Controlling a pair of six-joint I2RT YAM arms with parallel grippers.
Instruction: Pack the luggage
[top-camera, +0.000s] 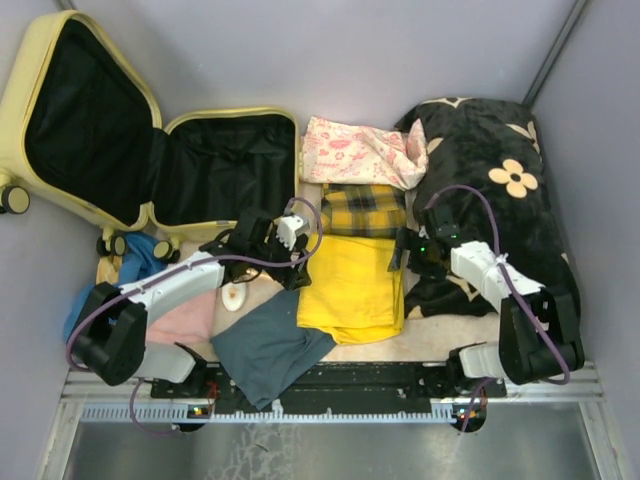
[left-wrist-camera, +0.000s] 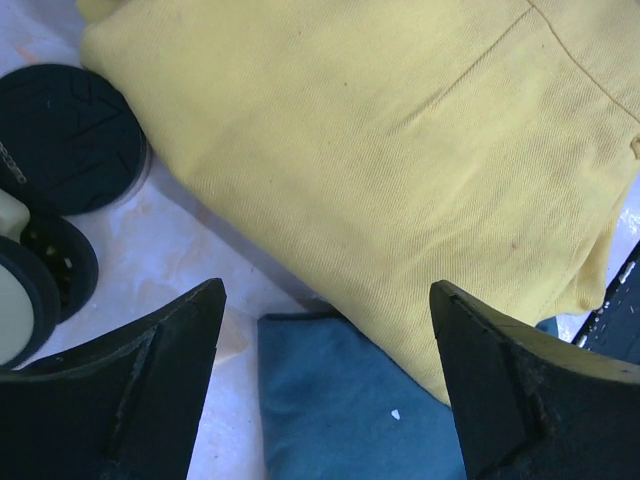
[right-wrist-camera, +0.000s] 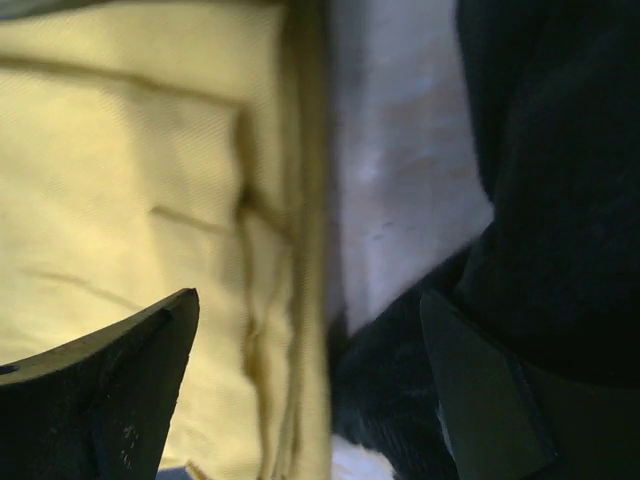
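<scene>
The luggage lies open beyond and to the left of the folded yellow garment. Its black-lined halves look bare, so I judge the packing has hardly begun and that this garment is the piece now being picked. The left gripper hangs at the garment's left edge with its fingers spread and nothing between them. Its wrist view shows that edge, a dark teal cloth under the garment's near corner, and a suitcase wheel off to the garment's left. The right gripper sits at the garment's right edge, also wide apart and empty, with the black flowered cloth just past it. Next, both need to come down on opposite edges, pinch only the yellow fabric, not the teal or black cloth, and lift together toward the case. No brand, label or legible writing shows.
</scene>
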